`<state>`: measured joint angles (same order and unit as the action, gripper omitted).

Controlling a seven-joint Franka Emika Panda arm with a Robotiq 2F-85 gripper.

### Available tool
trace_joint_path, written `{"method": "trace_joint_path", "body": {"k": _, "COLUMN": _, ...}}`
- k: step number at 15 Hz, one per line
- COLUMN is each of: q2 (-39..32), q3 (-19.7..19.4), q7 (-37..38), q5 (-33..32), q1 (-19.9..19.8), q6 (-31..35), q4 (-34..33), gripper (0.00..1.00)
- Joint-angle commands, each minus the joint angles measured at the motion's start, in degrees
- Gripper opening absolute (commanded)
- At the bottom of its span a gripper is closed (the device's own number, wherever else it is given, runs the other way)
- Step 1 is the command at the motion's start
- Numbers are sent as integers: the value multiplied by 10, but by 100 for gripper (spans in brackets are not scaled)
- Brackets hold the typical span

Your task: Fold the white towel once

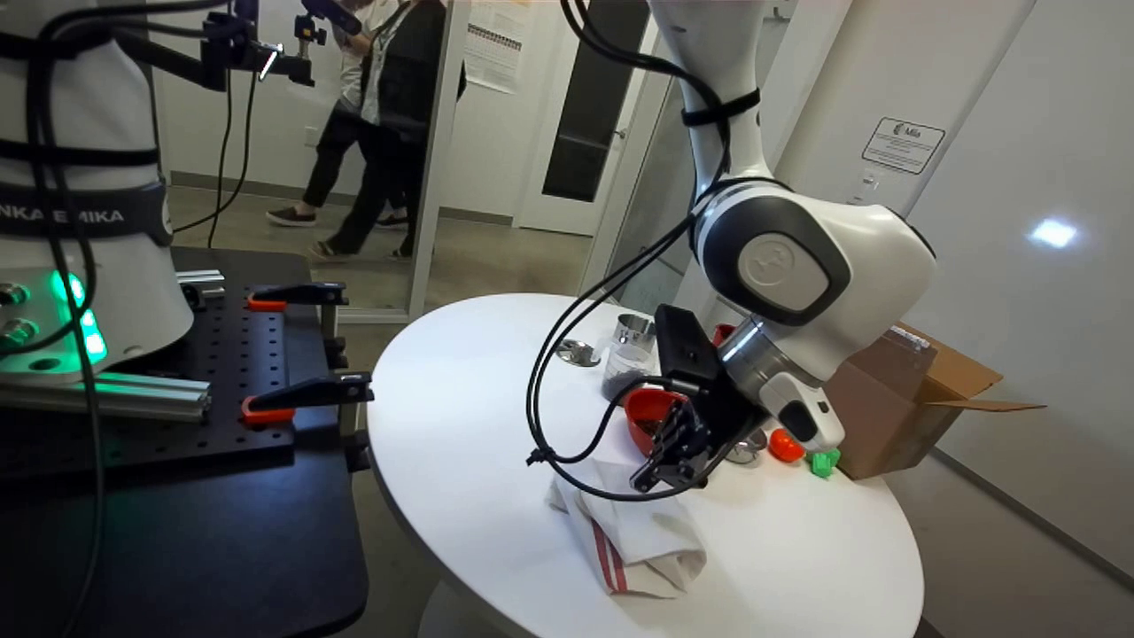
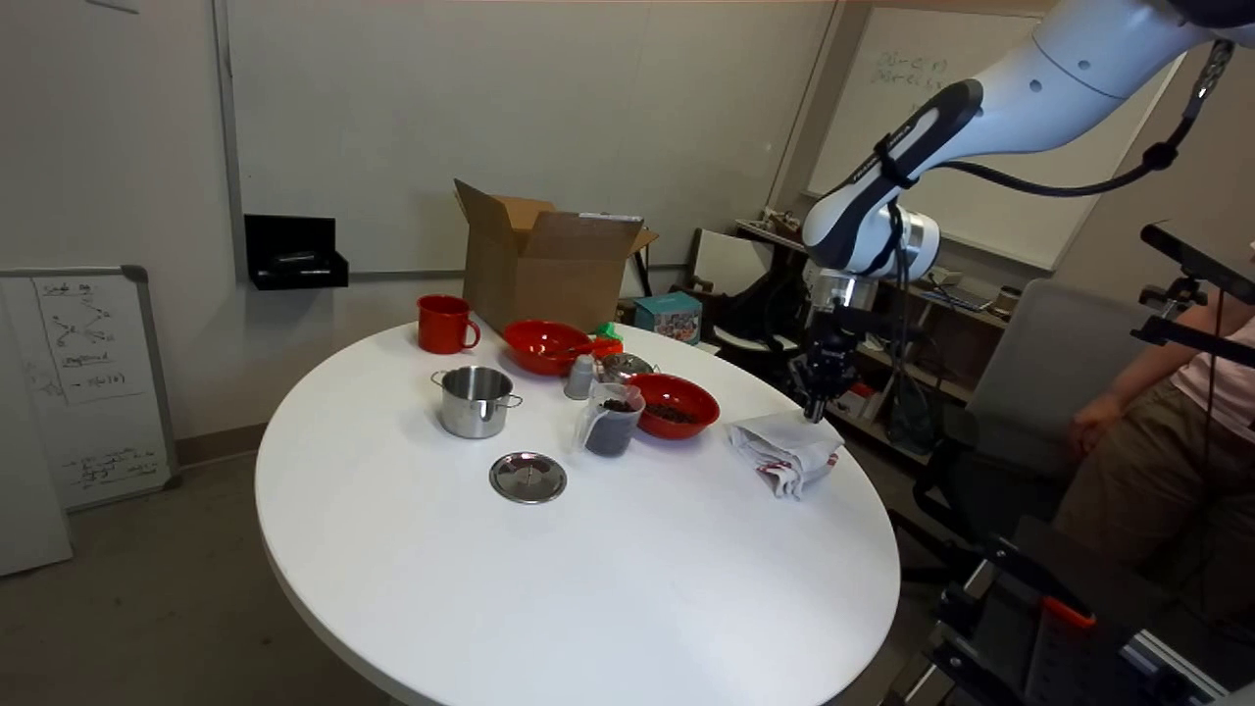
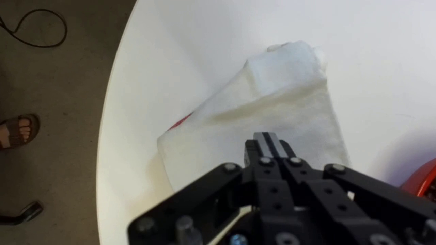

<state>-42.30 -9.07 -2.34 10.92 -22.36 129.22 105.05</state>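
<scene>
The white towel (image 1: 651,532) lies folded over itself and rumpled near the table's edge. Its red stripes show at one end in both exterior views, and it lies right of the near red bowl in an exterior view (image 2: 784,441). In the wrist view the towel (image 3: 218,146) has a bunched far corner and a sliver of red at its left edge. My gripper (image 3: 270,141) points down over the towel with its fingertips together and no cloth seen between them. The gripper also shows in both exterior views (image 1: 649,481) (image 2: 814,407). Whether the tips touch the cloth I cannot tell.
A red bowl (image 2: 675,407) with dark bits stands close beside the towel. A clear container (image 2: 610,431), a steel pot (image 2: 475,402), a lid (image 2: 527,478), a second red bowl (image 2: 539,345), a red mug (image 2: 443,324) and a cardboard box (image 2: 549,265) stand farther off.
</scene>
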Motion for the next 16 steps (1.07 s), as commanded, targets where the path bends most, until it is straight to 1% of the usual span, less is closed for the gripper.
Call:
{"method": "trace_joint_path", "body": {"k": 1, "q2": -20, "q3": 8, "q7": -4, "q5": 21, "q1": -7, "q6": 20, "q4": -10, "gripper": 0}}
{"method": "trace_joint_path", "body": {"k": 5, "q2": -51, "q3": 14, "q7": -4, "q5": 29, "q1": -9, "q6": 42, "q4": -26, "gripper": 0}}
{"method": "trace_joint_path", "body": {"k": 6, "q2": -69, "q3": 13, "q7": 2, "q5": 30, "q1": -11, "q6": 38, "q4": -39, "gripper": 0}}
{"method": "trace_joint_path", "body": {"k": 11, "q2": -112, "q3": 10, "q7": 4, "q5": 28, "q1": -18, "q6": 34, "q4": -71, "gripper": 0}}
{"method": "trace_joint_path", "body": {"k": 14, "q2": -112, "q3": 13, "q7": -1, "q5": 30, "q1": -22, "q6": 36, "q4": -75, "gripper": 0}}
{"method": "trace_joint_path", "body": {"k": 16, "q2": -93, "q3": 16, "q7": -8, "q5": 33, "q1": -24, "q6": 46, "q4": -65, "gripper": 0}}
